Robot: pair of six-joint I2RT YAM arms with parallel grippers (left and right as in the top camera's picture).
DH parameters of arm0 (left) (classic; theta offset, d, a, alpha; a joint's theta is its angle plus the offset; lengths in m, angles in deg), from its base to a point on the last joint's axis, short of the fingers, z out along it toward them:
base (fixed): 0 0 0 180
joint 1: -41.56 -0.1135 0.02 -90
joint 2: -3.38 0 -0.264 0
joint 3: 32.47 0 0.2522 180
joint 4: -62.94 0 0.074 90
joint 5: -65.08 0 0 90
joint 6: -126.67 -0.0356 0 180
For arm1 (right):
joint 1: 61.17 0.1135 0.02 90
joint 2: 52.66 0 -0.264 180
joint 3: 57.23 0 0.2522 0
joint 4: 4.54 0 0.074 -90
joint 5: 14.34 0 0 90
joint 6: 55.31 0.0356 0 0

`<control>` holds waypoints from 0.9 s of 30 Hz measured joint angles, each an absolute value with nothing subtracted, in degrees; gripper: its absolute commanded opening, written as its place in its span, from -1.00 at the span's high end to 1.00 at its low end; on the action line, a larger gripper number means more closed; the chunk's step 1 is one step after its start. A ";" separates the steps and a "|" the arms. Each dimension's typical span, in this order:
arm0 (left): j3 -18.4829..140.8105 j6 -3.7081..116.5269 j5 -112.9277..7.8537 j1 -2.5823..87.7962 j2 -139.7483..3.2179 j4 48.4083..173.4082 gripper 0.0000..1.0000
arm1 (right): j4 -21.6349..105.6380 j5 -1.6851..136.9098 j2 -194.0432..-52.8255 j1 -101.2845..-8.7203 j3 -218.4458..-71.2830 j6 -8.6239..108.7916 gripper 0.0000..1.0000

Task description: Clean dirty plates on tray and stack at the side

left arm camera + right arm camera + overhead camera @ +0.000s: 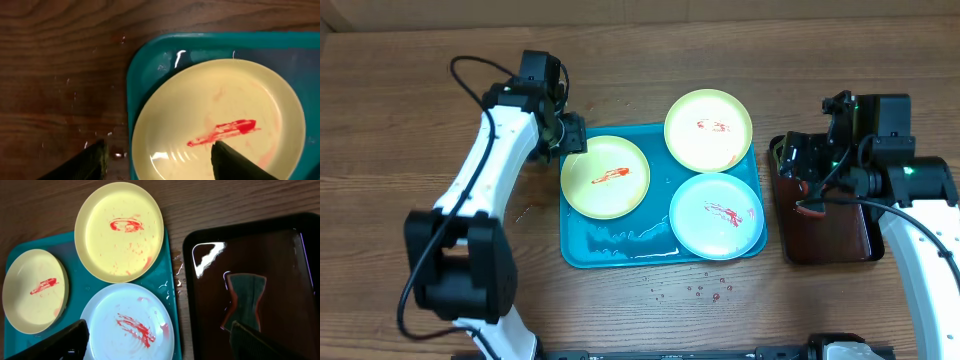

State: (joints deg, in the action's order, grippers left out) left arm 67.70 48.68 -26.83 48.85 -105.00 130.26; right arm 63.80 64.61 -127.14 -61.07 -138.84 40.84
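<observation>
A: Progress?
B: Barely begun. Found all three smeared red on tray [610, 242], none wiped or stacked: pale blue plate [715, 215] nearest, left yellow plate [605, 177] mid, far yellow plate [708, 128] overhanging rim.
A: Tray axis?
B: Ran left-right, slightly skewed.
A: Fingers?
B: Left gripper [159, 150] spread, straddled left yellow plate's rim. Right gripper [159, 327] spread wide over dark tray [300, 280], near sponge [245, 300].

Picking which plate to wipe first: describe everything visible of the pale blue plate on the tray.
The pale blue plate is round, shallow and plastic-looking, with a raised rim. It lies flat in the near right corner of the turquoise tray, glistening wet. Red sauce streaks smear its centre. Nothing rests on it.
</observation>
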 measured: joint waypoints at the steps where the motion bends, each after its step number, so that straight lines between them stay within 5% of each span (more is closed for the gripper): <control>1: 67.70 46.28 -27.12 48.83 -106.00 128.84 -0.29 | 63.85 64.63 -127.14 -61.07 -138.84 40.86 -0.84; 11: 67.79 22.10 -31.82 49.09 -115.03 122.22 -0.15 | 63.89 65.20 -127.14 -61.07 -138.84 40.86 -0.84; 15: 67.79 19.44 -30.16 49.09 -116.71 122.35 -0.11 | 63.87 65.42 -127.14 -61.07 -138.84 40.86 -0.85; 19: 67.83 18.30 -29.65 49.09 -116.82 124.30 0.17 | 63.89 65.44 -127.14 -61.07 -138.84 40.86 -0.85; 27: 67.92 21.84 -30.96 49.44 -116.86 133.67 0.24 | 63.89 65.57 -127.14 -61.07 -138.84 41.14 -0.81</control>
State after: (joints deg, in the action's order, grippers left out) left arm 67.92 21.84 -30.96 49.44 -116.86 133.67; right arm 63.89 65.57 -127.14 -61.07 -138.84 41.14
